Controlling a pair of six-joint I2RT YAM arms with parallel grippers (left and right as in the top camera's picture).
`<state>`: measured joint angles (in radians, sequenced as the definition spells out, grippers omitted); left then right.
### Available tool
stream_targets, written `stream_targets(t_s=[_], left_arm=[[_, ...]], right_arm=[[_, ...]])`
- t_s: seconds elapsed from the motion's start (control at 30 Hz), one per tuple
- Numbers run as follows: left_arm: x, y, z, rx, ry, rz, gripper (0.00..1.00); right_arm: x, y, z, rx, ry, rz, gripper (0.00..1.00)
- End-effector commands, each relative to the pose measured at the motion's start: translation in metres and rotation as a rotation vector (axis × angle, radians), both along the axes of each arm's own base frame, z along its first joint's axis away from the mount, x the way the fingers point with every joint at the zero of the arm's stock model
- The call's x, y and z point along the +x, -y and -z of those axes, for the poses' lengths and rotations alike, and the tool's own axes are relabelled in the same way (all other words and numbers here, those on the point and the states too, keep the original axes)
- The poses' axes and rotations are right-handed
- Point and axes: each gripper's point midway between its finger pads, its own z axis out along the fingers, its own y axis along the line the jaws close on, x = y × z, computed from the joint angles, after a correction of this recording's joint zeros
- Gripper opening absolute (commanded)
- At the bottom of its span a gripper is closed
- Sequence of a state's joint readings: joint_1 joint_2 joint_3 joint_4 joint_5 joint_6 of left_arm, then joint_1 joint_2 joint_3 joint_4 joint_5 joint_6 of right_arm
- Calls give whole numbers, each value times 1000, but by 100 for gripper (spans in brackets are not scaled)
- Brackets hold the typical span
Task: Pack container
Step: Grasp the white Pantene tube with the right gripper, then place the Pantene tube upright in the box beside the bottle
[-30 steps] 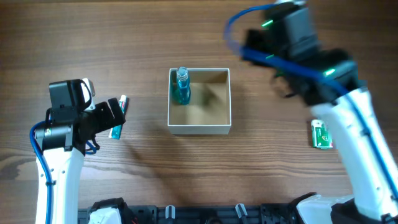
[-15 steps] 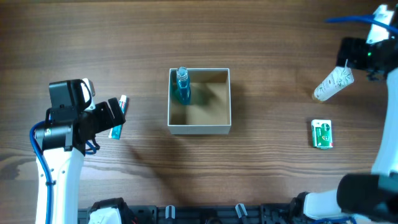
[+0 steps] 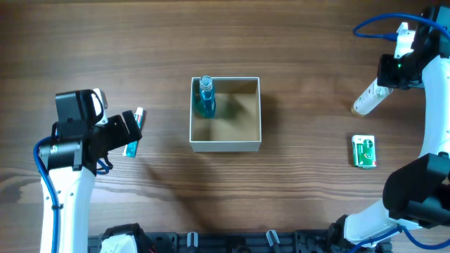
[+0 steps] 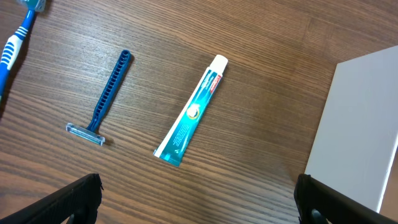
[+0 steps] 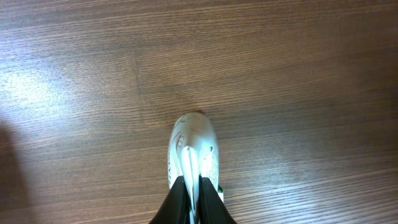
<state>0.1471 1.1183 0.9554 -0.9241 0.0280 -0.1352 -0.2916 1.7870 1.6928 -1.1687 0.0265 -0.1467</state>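
Observation:
The container (image 3: 225, 145), a square white-walled box with a tan inside, sits mid-table with a blue bottle (image 3: 205, 98) standing in its back left corner. At the far right, my right gripper (image 3: 384, 83) is shut on the crimped end of a white tube (image 3: 368, 100). In the right wrist view the jaws (image 5: 194, 188) pinch that tube (image 5: 193, 140), which slants down to the wood. My left gripper (image 3: 132, 131) hangs open over a teal toothpaste tube (image 4: 191, 112). Its fingers (image 4: 78, 200) stand wide apart with nothing between them.
A blue razor (image 4: 102, 99) and a blue toothbrush (image 4: 13, 40) lie left of the toothpaste. The container's white wall (image 4: 360, 124) shows at the right of the left wrist view. A small green packet (image 3: 363, 152) lies at the front right.
My right arm swung from right of the container out to the far right, and its jaws closed on the white tube. The left arm has not moved.

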Motion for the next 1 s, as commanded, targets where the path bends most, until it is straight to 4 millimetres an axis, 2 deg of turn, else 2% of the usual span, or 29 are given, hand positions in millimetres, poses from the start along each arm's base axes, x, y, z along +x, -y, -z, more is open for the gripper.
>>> stream_targets(t_s=[0.0,0.1,0.2,0.27,0.33,0.4,0.5,0.57,0.63,0.73,0.83,0.97], left_arm=[[3,1,-7,-7,22,16,100],[3,1,-7,-6,22,16,100],[3,1,-7,-7,23,16,100],[3,1,-7,-7,23,16,100],[3,1,-7,-7,23,16,100],[3,1,-7,-7,23,16,100],[3,1,-7,-7,23,16,100],[3,1,-7,-7,23,16,100],[3,1,-7,-7,23,16,100],[3,1,-7,-7,23,16,100],[3,1,-7,-7,23,16,100],[3,1,-7,-7,23,16,100]], right_arm=[[0,-1,10,28,-22,27,4],[1,-2,7,50,-2,102,4],[1,-15,-18,60,69,112,4],[-3,-40,-59,45,175,70,4],[-9,-61,-86,41,244,39,4],[-26,-96,-122,27,313,-7,4],[-42,-135,-156,28,361,-67,4],[-51,-181,-185,84,408,-159,4],[-56,-212,-199,133,441,-210,4],[-52,-260,-204,185,445,-290,4],[-32,-294,-187,193,415,-340,4],[-8,-322,-154,191,362,-348,4]])
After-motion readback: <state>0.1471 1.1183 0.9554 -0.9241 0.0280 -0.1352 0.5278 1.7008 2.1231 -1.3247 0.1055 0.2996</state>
